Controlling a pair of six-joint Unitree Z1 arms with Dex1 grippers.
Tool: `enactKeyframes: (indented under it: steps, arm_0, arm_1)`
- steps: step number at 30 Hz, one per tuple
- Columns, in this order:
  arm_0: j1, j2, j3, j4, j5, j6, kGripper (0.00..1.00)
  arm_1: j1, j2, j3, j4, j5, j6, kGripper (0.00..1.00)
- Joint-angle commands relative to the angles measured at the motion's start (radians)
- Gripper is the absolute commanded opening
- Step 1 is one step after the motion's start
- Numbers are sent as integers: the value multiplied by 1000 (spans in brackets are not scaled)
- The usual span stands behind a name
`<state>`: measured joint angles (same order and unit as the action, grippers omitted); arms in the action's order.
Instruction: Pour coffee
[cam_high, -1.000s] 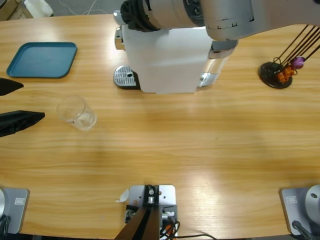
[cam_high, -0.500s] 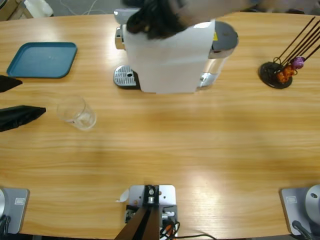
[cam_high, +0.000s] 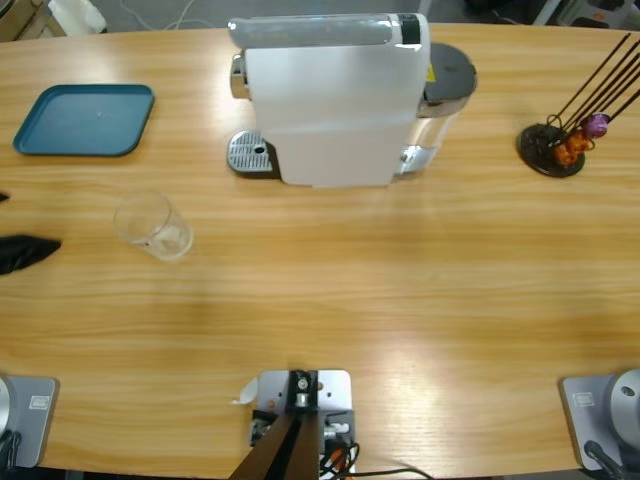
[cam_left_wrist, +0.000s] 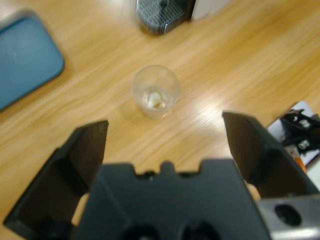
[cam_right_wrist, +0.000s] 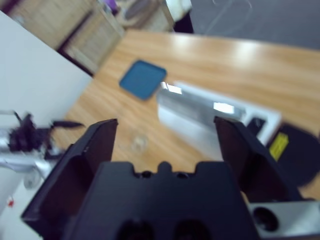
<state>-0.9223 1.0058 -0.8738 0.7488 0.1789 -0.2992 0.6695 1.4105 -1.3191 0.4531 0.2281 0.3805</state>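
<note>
Clear glass is what I am watching: the tumbler (cam_high: 152, 226) is standing upright on the wooden table (cam_high: 400, 290), at about 9 o'clock from the table's middle. I am not making out any dark coffee in it; in the left wrist view the tumbler (cam_left_wrist: 155, 91) is showing only a pale glint at its bottom. My left gripper (cam_left_wrist: 165, 137) is hanging above the table with its jaws spread wide and holding nothing, the glass lying ahead between them, well apart. In the high view only a black tip of it (cam_high: 25, 252) is showing at the 9 o'clock edge. My right gripper (cam_right_wrist: 166, 137) is looking down from high up, jaws likewise released and empty. At 12 o'clock the white coffee machine (cam_high: 330, 100) is sitting, a blue tray (cam_high: 85, 120) at 10 o'clock, and a capsule rack (cam_high: 560, 145) at 2 o'clock.
</note>
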Motion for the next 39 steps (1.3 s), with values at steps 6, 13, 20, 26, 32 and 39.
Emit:
enactKeyframes:
  steps: [6,13,20,26,32,39]
  arm_0:
    - [0,82,180,-180,-62,-268,1000]
    - [0,150,415,-572,35,-190,1000]
    - [0,291,469,-746,70,-88,1000]
    - [0,365,484,-841,76,-76,987]
    - [0,524,498,-999,140,-57,988]
    - [0,513,530,-1000,200,-58,519]
  arm_1:
    - [-14,-219,416,-14,4,0,1000]
    - [-37,-215,429,-21,7,0,1000]
    - [-69,-171,412,-25,8,-5,1000]
    - [-74,-118,390,-44,14,-11,1000]
    - [-79,-111,386,-42,24,-12,1000]
    - [-80,-103,390,-43,30,-12,996]
